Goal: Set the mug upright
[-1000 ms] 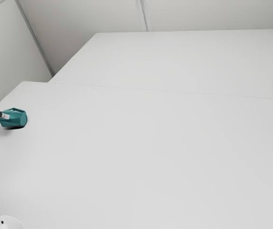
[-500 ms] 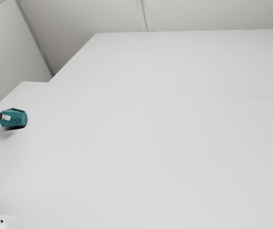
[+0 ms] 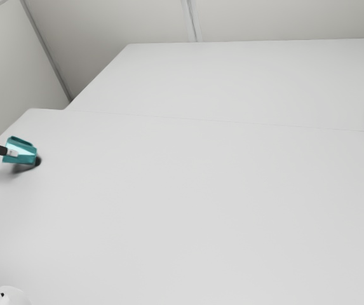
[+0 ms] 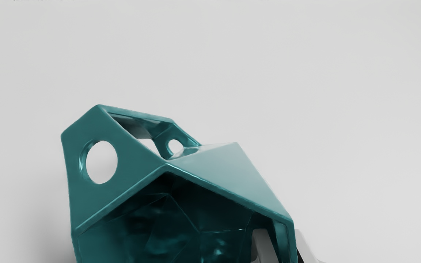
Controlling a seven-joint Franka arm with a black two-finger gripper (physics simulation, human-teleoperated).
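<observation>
In the exterior view, at the far left of the table, my gripper (image 3: 12, 152) is shut on the wall of the teal faceted mug (image 3: 23, 151). The mug is tilted, with a dark shadow under it; whether it touches the table I cannot tell. In the wrist view the mug (image 4: 210, 160) has its open mouth toward my hand and its handle with round holes on the side away from the fingers. My gripper (image 4: 283, 244) has one finger inside the mouth and the other outside, the wall pinched between them.
The white table (image 3: 201, 210) stretches away to the exterior view's right. Behind it lies another white surface (image 3: 245, 82), with pale walls beyond. A white rounded part (image 3: 7, 297) stands at the exterior view's lower left corner.
The mug has turned in my gripper's hold, its handle side tipping up and its lit face now showing. My hand has tilted with it and shifted slightly.
</observation>
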